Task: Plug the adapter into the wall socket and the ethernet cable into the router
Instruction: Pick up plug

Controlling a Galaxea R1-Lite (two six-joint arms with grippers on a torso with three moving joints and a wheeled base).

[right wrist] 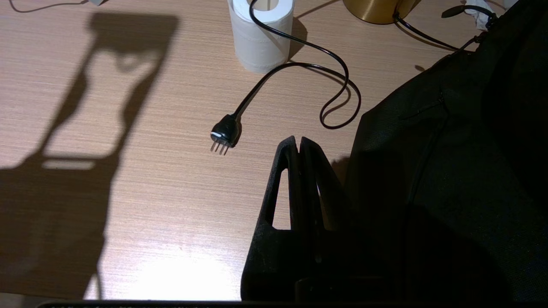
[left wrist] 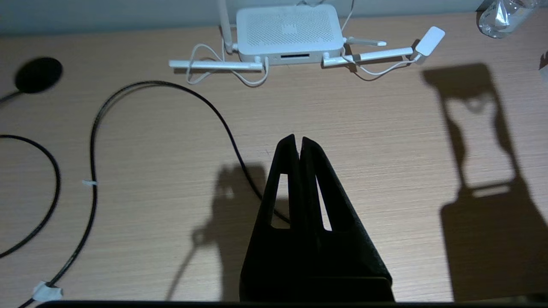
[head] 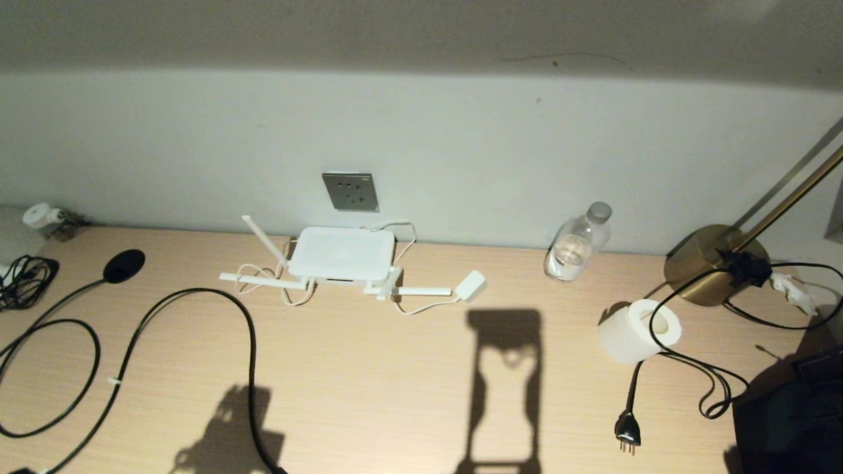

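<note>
Lying flat on the wooden desk [head: 421, 395] against the wall in the head view, the router [head: 342, 253] is sitting just below the wall socket [head: 350, 191], its four white antennas splayed out low around it. The adapter [head: 471, 286] is resting on the desk just right of the router, unplugged, its thin white cord looping back toward the router. A long black cable, the ethernet cable [head: 250, 342], is curving across the left part of the desk and running off the near edge; its connector is not showing. Further left a black cord is ending in a round black disc [head: 124, 265]. On the right are standing a water bottle [head: 577, 243], a toilet paper roll [head: 639, 331] and a brass lamp base [head: 708, 263], with a black three-pin plug [head: 627, 432] lying near the front. Neither arm is showing here.

Hanging above the bare desk in the left wrist view, the left gripper [left wrist: 298, 141] is pointing toward the router [left wrist: 289, 32], its fingers pressed together and holding nothing. The ethernet cable [left wrist: 222, 124] is passing just beside it, and the adapter [left wrist: 429, 39] is lying well apart.

Hovering in the right wrist view, the right gripper [right wrist: 297, 141] is likewise showing its fingers pressed together and empty, near the three-pin plug [right wrist: 225, 132] and beside a dark bag [right wrist: 449, 171].
</note>
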